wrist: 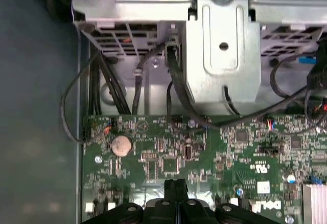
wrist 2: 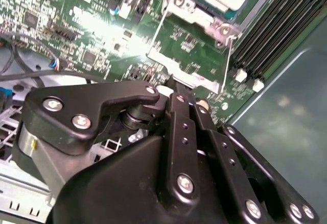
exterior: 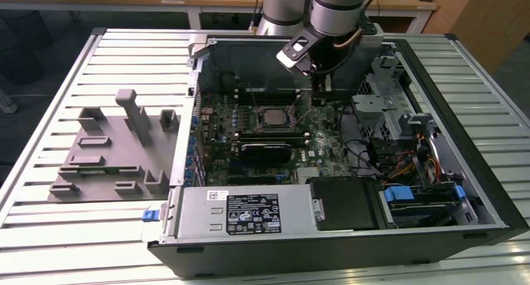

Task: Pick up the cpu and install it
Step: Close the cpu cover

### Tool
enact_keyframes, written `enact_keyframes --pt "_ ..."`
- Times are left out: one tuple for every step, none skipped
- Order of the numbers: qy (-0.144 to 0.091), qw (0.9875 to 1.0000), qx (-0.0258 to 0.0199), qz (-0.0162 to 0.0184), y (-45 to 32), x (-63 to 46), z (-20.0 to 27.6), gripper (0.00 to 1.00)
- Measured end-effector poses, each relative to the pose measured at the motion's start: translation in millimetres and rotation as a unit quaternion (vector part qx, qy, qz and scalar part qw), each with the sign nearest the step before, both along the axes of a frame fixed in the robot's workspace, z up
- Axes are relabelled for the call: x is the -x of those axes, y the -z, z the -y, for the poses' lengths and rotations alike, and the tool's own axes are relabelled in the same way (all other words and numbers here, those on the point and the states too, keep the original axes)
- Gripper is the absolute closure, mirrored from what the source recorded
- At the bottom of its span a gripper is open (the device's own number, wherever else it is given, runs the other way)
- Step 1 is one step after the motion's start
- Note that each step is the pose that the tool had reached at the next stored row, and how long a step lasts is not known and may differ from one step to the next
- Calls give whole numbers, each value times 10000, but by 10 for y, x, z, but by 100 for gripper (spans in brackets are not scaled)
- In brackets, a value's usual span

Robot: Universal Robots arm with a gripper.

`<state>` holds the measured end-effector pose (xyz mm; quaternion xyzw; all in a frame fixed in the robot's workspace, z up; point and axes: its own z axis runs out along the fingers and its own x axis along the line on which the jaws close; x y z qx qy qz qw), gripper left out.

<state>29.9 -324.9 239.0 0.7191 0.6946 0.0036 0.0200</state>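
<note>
So the cpu (exterior: pixel 272 117) is already lying flat in its socket on the green board (wrist: pixel 204 152), a little off to one side of the tool (wrist: pixel 176 184) rather than under it, which figures since that's where it's meant to end up. It's a flat square with a dull silver metal lid, framed by a shiny steel bracket (wrist 2: pixel 189 9) and a thin wire lever. The tool hangs just above the board inside the open steel case (exterior: pixel 248 58), its matte black fingers pinched together with nothing between them, far as I can judge
</note>
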Motion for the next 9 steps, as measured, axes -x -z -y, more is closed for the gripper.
enact_keyframes --pt "0 10000 0 0 0 20 0 89" --pt "0 10000 0 0 0 44 0 89" --pt "0 10000 0 0 0 68 0 89" --pt "0 10000 0 0 0 92 0 89" --pt "0 10000 0 0 0 116 0 89" --pt "1 10000 0 0 0 141 0 89" --pt "1 10000 0 0 0 165 0 89" --pt "2 10000 0 0 0 184 0 89" --pt "1 10000 0 0 0 195 0 89"
